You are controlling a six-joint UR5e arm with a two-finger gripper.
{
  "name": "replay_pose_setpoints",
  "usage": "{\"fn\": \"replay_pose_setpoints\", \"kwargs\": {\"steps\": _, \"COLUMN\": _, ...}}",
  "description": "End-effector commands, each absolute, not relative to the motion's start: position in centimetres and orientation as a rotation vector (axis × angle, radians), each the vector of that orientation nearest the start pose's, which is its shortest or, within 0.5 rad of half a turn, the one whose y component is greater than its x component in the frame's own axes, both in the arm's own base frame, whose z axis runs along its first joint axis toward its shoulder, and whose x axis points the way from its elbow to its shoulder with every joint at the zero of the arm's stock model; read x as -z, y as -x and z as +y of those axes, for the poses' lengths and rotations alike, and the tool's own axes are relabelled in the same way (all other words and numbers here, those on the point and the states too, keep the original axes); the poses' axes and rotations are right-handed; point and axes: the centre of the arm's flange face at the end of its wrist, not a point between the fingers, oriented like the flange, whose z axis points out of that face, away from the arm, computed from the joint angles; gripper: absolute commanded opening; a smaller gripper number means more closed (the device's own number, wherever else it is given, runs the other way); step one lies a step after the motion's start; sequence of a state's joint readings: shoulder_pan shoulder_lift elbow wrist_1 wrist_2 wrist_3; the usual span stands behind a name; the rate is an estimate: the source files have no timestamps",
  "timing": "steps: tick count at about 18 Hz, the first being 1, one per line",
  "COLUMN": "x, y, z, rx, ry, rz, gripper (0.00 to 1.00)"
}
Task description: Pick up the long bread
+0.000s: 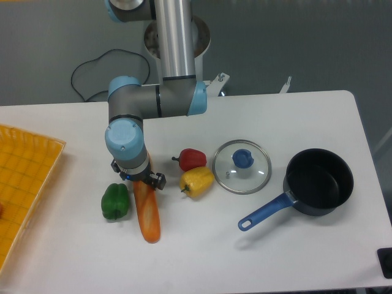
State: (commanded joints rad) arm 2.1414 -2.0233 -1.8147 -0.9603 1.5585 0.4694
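Long bread (148, 212): lies flat on the white surface (294, 251), its upper end hidden under the gripper (138, 178).
Jaws: right over that upper end; they are open.
Green pepper (115, 201): just left of the bread.
Yellow pepper (196, 181): right of the bread, touching the red pepper (192, 158).
Glass lid (242, 166): between the peppers and the blue-handled pot (316, 183).
Yellow tray (21, 184): at the left edge.

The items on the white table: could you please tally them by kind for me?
Peppers: 3, green, red, yellow
Long bread: 1
Pot: 1
Glass lid: 1
Orange tray: 1
Total: 7
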Motion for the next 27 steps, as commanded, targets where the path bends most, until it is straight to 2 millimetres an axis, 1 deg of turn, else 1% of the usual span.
{"fn": "replay_pose_setpoints", "kwargs": {"steps": 2, "x": -18.6, "y": 19.9, "z": 55.9, "rx": 0.084, "ry": 3.203, "rz": -0.163, "gripper": 0.42}}
{"fn": "replay_pose_setpoints", "kwargs": {"steps": 4, "x": -18.7, "y": 19.9, "z": 55.9, "rx": 0.083, "ry": 3.202, "rz": -0.163, "gripper": 0.26}}
{"fn": "replay_pose_setpoints", "kwargs": {"steps": 7, "x": -19.3, "y": 20.0, "z": 55.9, "rx": 0.076, "ry": 3.194, "rz": -0.163, "gripper": 0.08}}
{"fn": "replay_pose_setpoints", "kwargs": {"steps": 9, "x": -19.6, "y": 20.2, "z": 55.9, "rx": 0.071, "ry": 3.189, "rz": -0.162, "gripper": 0.03}}
{"fn": "replay_pose_setpoints", "kwargs": {"steps": 11, "x": -20.3, "y": 20.6, "z": 56.0, "rx": 0.06, "ry": 3.177, "rz": -0.166, "gripper": 0.03}}
{"fn": "replay_pose_setpoints", "kwargs": {"steps": 13, "x": -21.7, "y": 21.3, "z": 56.0, "rx": 0.04, "ry": 3.155, "rz": -0.177, "gripper": 0.03}}
{"fn": "replay_pose_setpoints", "kwargs": {"steps": 18, "x": -26.0, "y": 23.5, "z": 55.4, "rx": -0.002, "ry": 3.111, "rz": -0.224, "gripper": 0.03}}
{"fn": "replay_pose_setpoints", "kwargs": {"steps": 21, "x": -28.1, "y": 25.3, "z": 54.6, "rx": 0.048, "ry": 3.156, "rz": -0.231, "gripper": 0.03}}
{"fn": "replay_pose_setpoints", "kwargs": {"steps": 22, "x": -29.0, "y": 26.2, "z": 54.0, "rx": 0.069, "ry": 3.174, "rz": -0.225, "gripper": 0.03}}
{"fn": "replay_pose_setpoints", "kwargs": {"steps": 25, "x": -30.9, "y": 28.9, "z": 53.1, "rx": 0.112, "ry": 3.196, "rz": -0.185, "gripper": 0.03}}
{"fn": "replay_pose_setpoints", "kwargs": {"steps": 27, "x": -33.0, "y": 31.2, "z": 51.7, "rx": 0.116, "ry": 3.191, "rz": -0.148, "gripper": 0.03}}
